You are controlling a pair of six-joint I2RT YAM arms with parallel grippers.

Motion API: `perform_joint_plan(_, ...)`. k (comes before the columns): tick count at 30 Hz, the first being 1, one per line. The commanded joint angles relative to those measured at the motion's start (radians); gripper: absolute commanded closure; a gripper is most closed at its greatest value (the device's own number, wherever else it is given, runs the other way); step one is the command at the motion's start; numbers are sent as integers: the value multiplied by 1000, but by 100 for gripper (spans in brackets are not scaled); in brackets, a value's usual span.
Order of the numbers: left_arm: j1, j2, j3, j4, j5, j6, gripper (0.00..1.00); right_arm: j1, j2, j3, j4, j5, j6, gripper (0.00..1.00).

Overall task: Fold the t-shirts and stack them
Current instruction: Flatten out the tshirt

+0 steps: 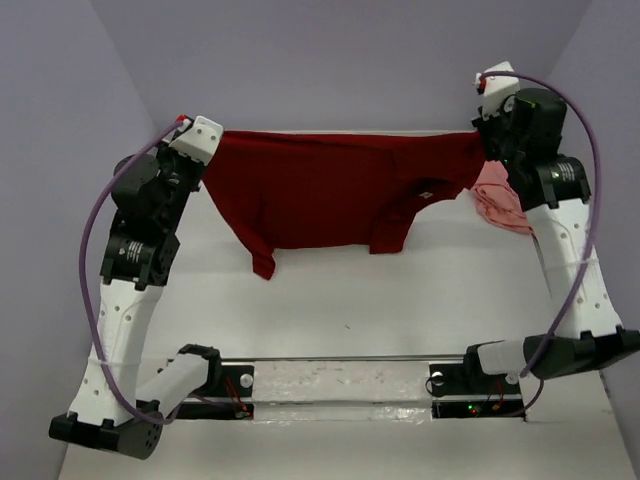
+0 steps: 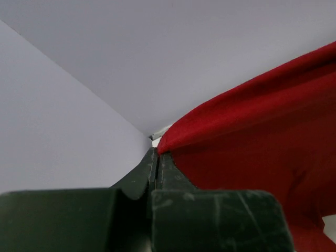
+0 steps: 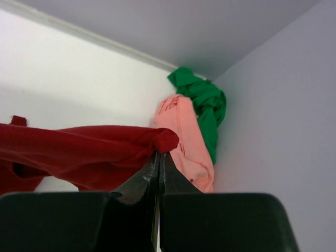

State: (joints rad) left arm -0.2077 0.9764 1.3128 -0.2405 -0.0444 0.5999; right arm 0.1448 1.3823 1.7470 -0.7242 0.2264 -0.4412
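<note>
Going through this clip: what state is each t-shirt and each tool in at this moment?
dark red t-shirt: unfolded, stretched between both tools, hanging down.
salmon pink t-shirt: unfolded, crumpled in a heap.
green t-shirt: unfolded, bunched up right behind the salmon pink one.
left tool: shut on the dark red t-shirt.
right tool: shut on the dark red t-shirt.

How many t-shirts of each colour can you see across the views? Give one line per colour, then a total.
red shirt: 1
pink shirt: 1
green shirt: 1
Total: 3
</note>
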Motion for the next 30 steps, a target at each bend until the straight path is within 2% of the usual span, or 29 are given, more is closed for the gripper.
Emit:
perform_joint_plan(1,31,-100,72,-6,60,-12,100,-11,-178,28,104,45,-1,100)
perform_joint_plan(6,80,-157,126,-65,190,-11,100,-11,-351,12,123,51,13,100)
perform_joint_plan(12,146,-134,288,-115,311,-52,100,-11,-385,104,123,96,-1,100)
perform_joint_plan(16,163,-79,361,-111,321,-57,100,-11,-309,118,166,108,-24,100)
perform_joint_plan(19,163,-36,336,-50,295,-42,100,-11,-252,59,264,116,-63,100)
perform_joint_plan(25,163,71,149,143,239,-14,100,-21,-10,-24,406,110,-56,100)
perform_joint_plan(30,179,239,26,300,175,-26,100,-21,203,15,473,85,-47,100)
